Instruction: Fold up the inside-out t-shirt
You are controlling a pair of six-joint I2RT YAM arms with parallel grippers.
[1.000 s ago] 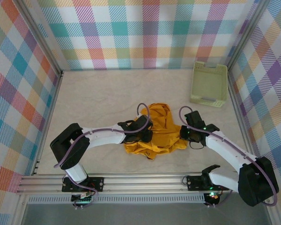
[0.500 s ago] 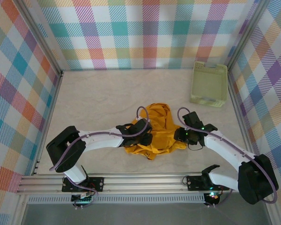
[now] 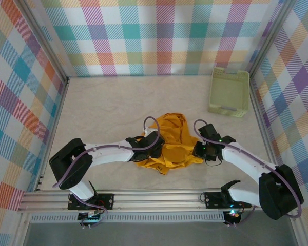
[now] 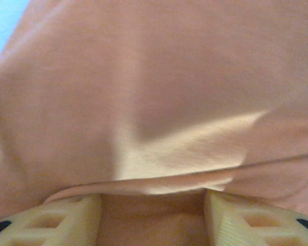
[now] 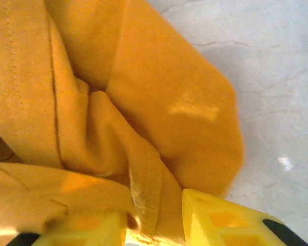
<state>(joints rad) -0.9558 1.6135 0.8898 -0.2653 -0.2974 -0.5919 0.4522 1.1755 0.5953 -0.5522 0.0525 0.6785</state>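
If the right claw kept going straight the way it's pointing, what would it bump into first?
The yellow t-shirt. The right claw points straight into the bunched cloth, and a fold sits between its fingers, so it would most likely just push deeper into fabric before reaching anything else.

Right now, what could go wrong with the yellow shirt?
The t-shirt lies in a crumpled heap, so pulling could tangle it more. The right gripper seems to pinch only a thin fold; it might slip out. The left gripper has its fingers apart with cloth between, so it may grab several layers.
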